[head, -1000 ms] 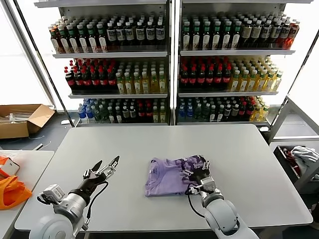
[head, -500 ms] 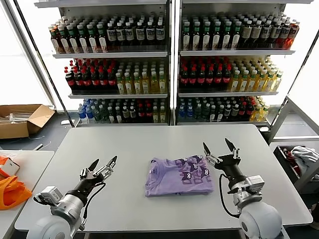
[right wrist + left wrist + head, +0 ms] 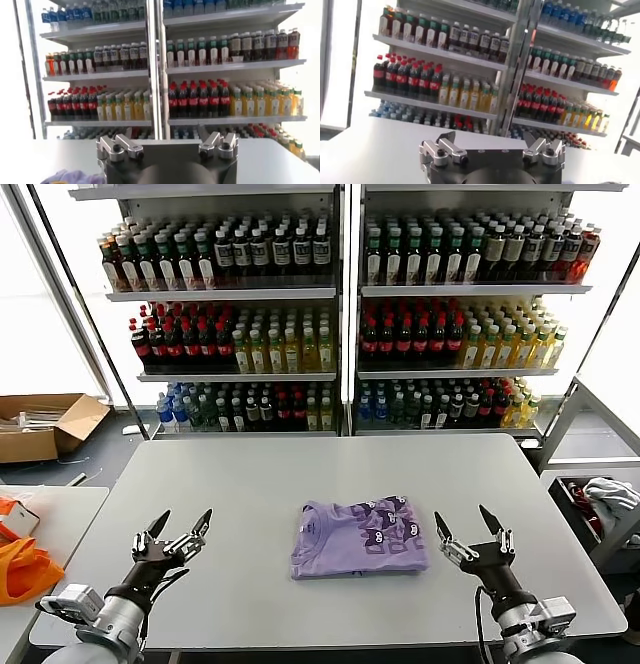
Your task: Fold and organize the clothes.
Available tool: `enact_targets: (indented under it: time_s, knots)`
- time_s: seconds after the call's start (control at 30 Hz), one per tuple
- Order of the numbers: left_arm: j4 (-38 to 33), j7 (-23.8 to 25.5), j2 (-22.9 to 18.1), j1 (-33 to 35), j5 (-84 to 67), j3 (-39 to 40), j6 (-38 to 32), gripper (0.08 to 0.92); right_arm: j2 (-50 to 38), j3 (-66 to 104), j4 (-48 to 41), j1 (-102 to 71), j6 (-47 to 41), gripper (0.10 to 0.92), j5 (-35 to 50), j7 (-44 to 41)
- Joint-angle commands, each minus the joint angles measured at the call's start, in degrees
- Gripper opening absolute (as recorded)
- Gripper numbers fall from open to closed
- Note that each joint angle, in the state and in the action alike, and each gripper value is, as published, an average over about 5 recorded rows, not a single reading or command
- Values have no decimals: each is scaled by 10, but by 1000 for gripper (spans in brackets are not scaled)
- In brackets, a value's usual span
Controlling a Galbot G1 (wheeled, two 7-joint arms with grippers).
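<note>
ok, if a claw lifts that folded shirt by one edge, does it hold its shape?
Probably not. The shirt looks like thin soft fabric lying flat in layers, so it would likely droop and unfold. It also looks light, so a push could bunch or slide it on the smooth table rather than move it as a block. No roll or tip risk.

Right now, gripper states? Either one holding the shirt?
Left gripper: open, empty, left of the shirt.
Right gripper: open, empty, right of the shirt, apart from it.
</note>
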Motion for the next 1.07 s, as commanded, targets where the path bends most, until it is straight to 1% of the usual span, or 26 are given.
enact_targets:
  time_s: [0.03, 0.17, 0.37, 0.53, 0.7, 1.07]
  knots:
    - [-4, 38, -20, 28, 60, -36, -16, 823, 21, 22, -18, -71, 57, 823, -9, -25]
    - [-8, 44, -20, 31, 66, -36, -19, 823, 16, 24, -20, -73, 70, 823, -15, -21]
    - [-3, 69, -25, 36, 101, -53, -41, 823, 16, 21, -15, -84, 76, 823, -26, -15]
    - [-4, 58, -33, 50, 117, -57, -85, 823, 25, 18, -8, -97, 79, 823, -35, -18]
    - [-1, 59, -39, 65, 143, -55, -119, 823, 29, 16, -2, -115, 84, 823, -42, -21]
    - [-6, 76, -41, 71, 153, -58, -127, 823, 31, 18, -2, -128, 91, 823, -43, -25]
